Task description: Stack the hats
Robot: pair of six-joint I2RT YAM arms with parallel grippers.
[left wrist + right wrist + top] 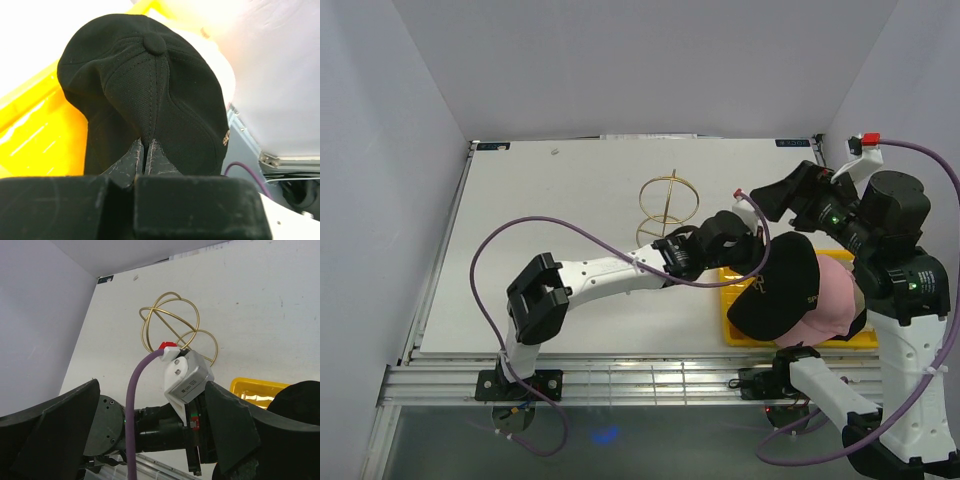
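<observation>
Left gripper pinches the black cap by thin crown fabric; right gripper gapes empty; the pinch may slip, dropping it askew on the pink cap.

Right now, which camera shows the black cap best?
Left wrist: the black cap fills the frame, crown and top button clear, left gripper pinched shut on its fabric. Top external shows it from above over the pink cap and yellow tray, but small. Right wrist catches only a dark edge, probably it.
</observation>
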